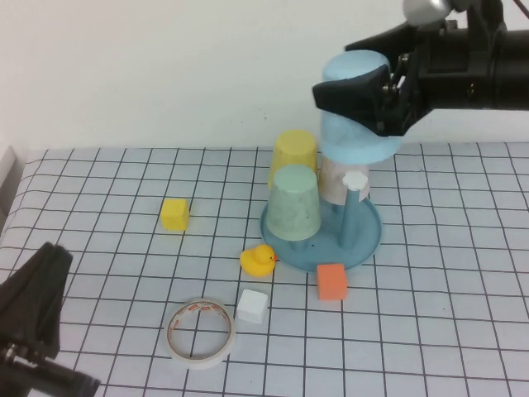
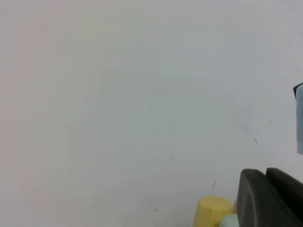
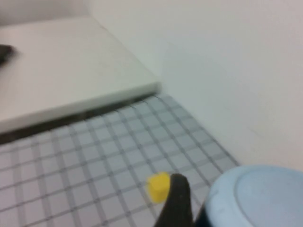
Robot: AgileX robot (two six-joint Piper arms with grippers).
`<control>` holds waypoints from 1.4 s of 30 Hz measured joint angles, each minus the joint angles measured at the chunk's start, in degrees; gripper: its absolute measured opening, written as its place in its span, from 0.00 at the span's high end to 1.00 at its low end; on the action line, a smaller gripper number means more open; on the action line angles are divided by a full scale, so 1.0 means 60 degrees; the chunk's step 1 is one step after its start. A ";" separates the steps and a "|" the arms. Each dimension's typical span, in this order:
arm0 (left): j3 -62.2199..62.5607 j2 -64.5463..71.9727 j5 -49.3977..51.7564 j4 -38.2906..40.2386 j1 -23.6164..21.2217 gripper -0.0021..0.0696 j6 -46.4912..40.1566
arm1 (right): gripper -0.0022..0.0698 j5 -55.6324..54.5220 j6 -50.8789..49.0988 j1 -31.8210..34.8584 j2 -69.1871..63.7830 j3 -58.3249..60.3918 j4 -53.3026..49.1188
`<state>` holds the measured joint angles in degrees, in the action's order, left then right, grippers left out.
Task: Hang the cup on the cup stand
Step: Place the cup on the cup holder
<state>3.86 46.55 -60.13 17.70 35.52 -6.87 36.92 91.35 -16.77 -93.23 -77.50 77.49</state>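
Clamped on the upturned cup (image 1: 357, 116), the right gripper (image 1: 376, 98) holds it in the air, directly above the cup stand (image 1: 364, 241) and its white-capped peg (image 1: 355, 180). Left gripper (image 1: 33, 310) rests far off at the near table corner; its fingers are shut.

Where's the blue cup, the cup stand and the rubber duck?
Cup (image 1: 357, 99), high view: side wall, upside down in the right gripper (image 1: 376, 95).
Cup stand (image 1: 369, 236), high view: dish rim.
Duck (image 1: 259, 260), high view: body.

The cup (image 1: 357, 107) looks like smooth, matt plastic, as does the cup stand (image 1: 364, 240) beneath it. Beside the stand, the tabletop (image 1: 107, 182) wears a matt grid-printed sheet, and the right tool (image 1: 364, 93) on the cup is matt black.
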 joint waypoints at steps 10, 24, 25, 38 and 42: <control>-0.0140 -0.0254 0.0105 0.0003 0.0000 0.97 0.0018 | 0.18 -0.2301 0.3176 0.0019 -0.0079 0.1568 0.2597; -0.0140 -0.0269 0.0814 -0.0084 0.0000 0.97 0.0018 | 0.18 -0.1957 0.5171 0.0019 -0.1272 0.1718 0.3316; -0.0140 -0.0269 0.0815 -0.0084 0.0000 0.97 0.0018 | 0.18 -0.1957 0.5171 0.0019 -0.1375 0.1621 0.3316; -0.0140 -0.0269 0.0856 -0.0091 0.0000 0.97 -0.0167 | 0.18 -0.1957 0.4764 0.0019 -0.2516 0.0583 0.3377; -0.0140 -0.0269 0.0925 -0.0091 0.0000 0.97 -0.0264 | 0.18 -0.2090 0.4657 0.0019 -0.2709 0.0485 0.3377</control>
<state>3.02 44.93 -54.58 17.15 35.52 -8.45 24.38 119.29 -16.66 -109.49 -74.60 97.76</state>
